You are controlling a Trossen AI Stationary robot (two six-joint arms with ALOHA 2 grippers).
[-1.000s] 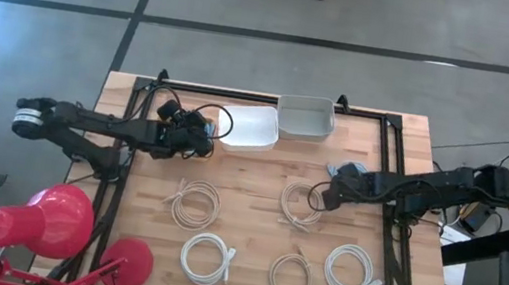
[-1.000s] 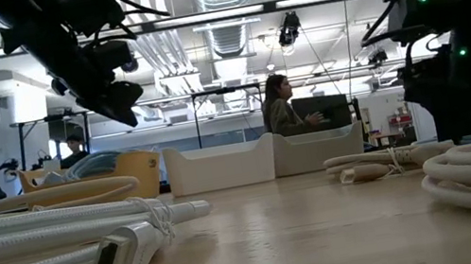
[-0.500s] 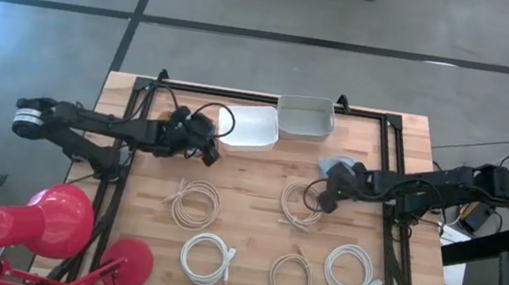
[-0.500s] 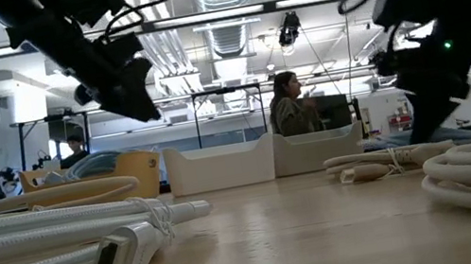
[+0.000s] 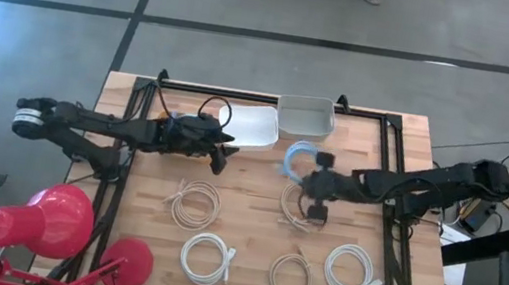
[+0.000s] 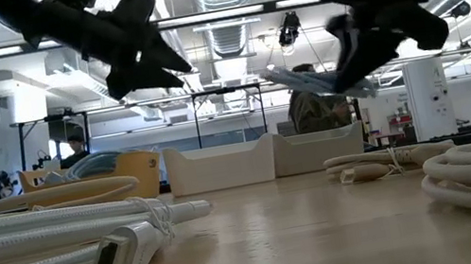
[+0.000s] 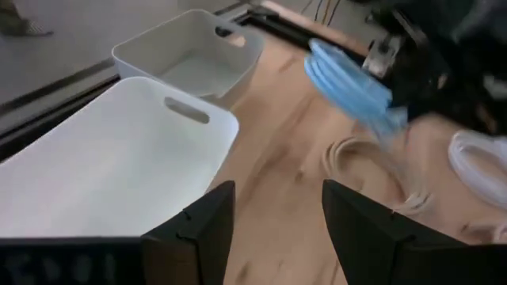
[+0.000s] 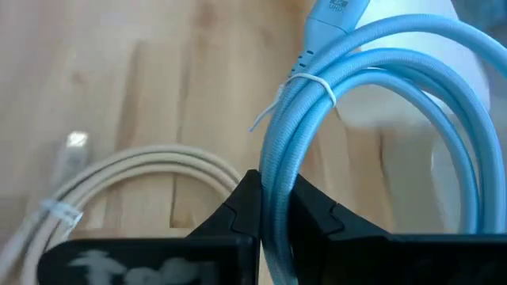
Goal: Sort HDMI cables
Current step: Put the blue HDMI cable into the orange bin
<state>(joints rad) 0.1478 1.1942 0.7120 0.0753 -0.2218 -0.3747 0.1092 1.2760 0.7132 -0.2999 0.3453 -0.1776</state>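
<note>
Blue coil carried toward the left gripper

High view: right gripper (image 5: pixel 317 184) holds a light blue cable (image 5: pixel 299 156) clear of the table, just short of the two white bins (image 5: pixel 303 120), presumably to drop it in one. Left gripper (image 5: pixel 217 149) hangs beside the nearer bin.

Low view: the coil hangs well above the wood.

Left wrist view: left fingers (image 7: pixel 194 226) are spread, empty.

Right wrist view: right jaws are clenched on the coil's strands, the tan cable (image 8: pixel 119 182) below.
</note>
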